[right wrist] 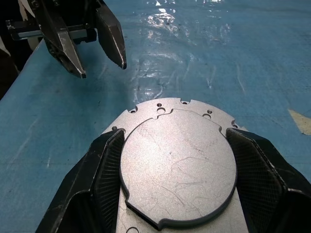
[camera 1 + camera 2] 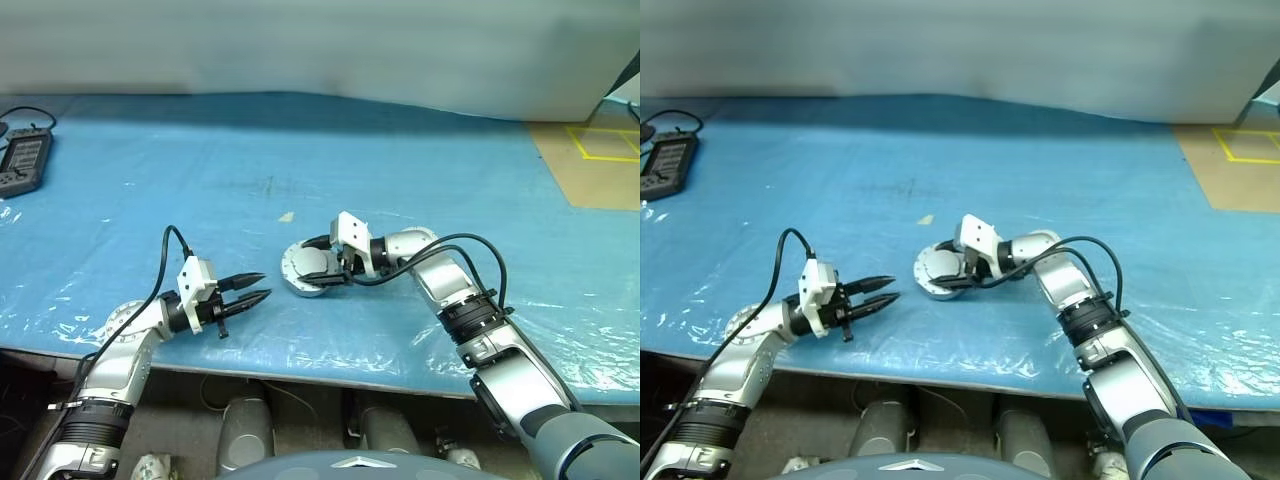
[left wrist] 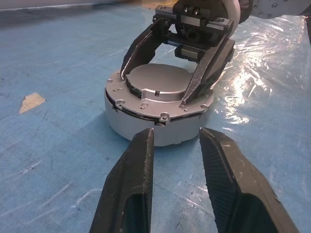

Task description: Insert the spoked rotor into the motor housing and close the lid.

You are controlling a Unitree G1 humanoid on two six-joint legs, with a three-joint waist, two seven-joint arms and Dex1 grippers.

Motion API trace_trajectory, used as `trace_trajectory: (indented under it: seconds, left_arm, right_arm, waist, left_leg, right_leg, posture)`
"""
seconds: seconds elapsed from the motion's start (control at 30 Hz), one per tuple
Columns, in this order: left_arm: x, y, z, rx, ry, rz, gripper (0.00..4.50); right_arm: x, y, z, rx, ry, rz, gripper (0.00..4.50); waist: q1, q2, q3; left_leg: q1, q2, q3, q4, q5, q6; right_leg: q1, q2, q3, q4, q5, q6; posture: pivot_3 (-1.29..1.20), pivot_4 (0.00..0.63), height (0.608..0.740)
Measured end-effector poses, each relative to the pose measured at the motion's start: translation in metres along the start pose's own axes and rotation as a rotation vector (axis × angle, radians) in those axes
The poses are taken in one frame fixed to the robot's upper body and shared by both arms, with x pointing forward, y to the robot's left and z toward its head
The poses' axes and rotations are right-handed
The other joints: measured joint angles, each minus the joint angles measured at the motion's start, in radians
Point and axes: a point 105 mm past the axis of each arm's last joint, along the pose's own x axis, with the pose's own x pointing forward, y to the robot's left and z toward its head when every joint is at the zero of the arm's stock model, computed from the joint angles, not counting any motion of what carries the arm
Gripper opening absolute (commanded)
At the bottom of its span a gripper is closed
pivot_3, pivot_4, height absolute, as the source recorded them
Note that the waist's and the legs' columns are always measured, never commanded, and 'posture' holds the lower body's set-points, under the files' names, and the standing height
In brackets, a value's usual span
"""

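Lid-closing is the step in hand, I judge: the lid [image 3: 158,90] sits plain face up on the motor housing [image 3: 146,127] on the blue table [image 2: 420,170]. My right gripper [image 3: 163,87] spans the lid's raised disc, fingers [image 1: 99,170] wide against its edges. Next comes pressing it square. My left gripper [image 2: 258,286] waits nearby, fingers parted, empty.

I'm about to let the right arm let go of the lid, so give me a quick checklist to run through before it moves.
1. Lid sits on motor housing: ok.
2. Lid fully flush all round: cannot tell.
3. Right pincer fingers straddle the lid's raised centre: ok.
4. Left pincer apart from the housing, holding nothing: ok.
5. Spoked rotor seated inside: cannot tell, the lid covers it.
6. Housing flat on the blue table cover: ok.
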Motion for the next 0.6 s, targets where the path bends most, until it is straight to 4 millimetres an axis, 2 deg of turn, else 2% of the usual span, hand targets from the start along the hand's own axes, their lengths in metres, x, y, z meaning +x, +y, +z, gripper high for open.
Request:
trace_trajectory:
  seconds: [0.6]
  left_arm:
    - [-0.0017, 0.0000, -0.0035, -0.004, 0.002, 0.007, 1.54]
  right_arm:
    - [0.0038, 0.0026, 0.0033, 0.050, -0.008, 0.000, 2.98]
  waist:
    - [-0.001, 0.000, 0.000]
  left_leg:
    - [-0.001, 0.000, 0.001, -0.003, 0.000, 0.000]
  right_leg:
    - [-0.001, 0.000, 0.000, -0.003, 0.000, 0.000]
  posture:
    - [0.00, 0.150, 0.740]
